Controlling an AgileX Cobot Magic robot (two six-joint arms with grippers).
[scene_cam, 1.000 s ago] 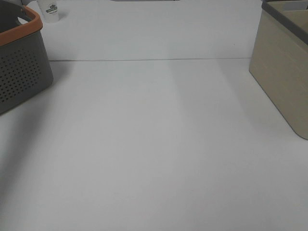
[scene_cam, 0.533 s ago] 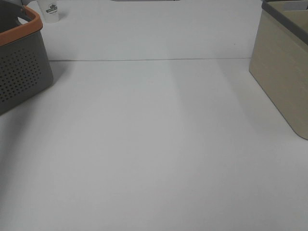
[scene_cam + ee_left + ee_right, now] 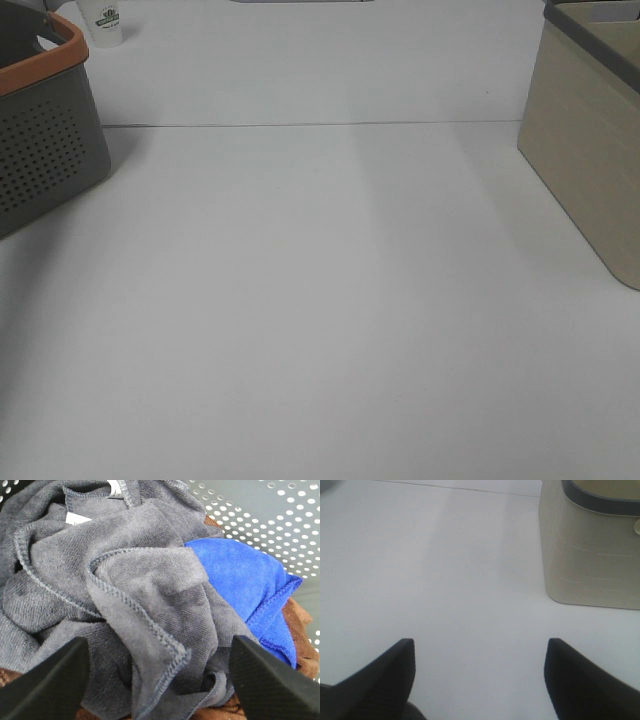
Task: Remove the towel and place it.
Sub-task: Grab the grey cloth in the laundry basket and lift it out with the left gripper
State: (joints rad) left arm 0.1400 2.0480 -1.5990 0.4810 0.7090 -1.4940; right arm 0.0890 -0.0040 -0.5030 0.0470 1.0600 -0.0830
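The dark charcoal terry towel (image 3: 140,585) lies crumpled in the grey perforated plastic basket (image 3: 50,150) at the left edge of the white worktop (image 3: 320,300), partly over a blue cloth (image 3: 235,580). The left claw (image 3: 160,639) hangs spread wide above it, and the right claw (image 3: 480,641) is released too. A deep pinch could drag the blue cloth out as well.

Beneath the left hand (image 3: 160,640), the towel (image 3: 125,595) and a blue cloth (image 3: 240,575) cover most of a brown cloth (image 3: 305,645). The basket wall (image 3: 280,520) beyond the hand is in view.

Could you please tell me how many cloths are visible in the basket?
3: the grey towel on top, a blue cloth partly under it, and a brown cloth beneath both; more may be hidden.
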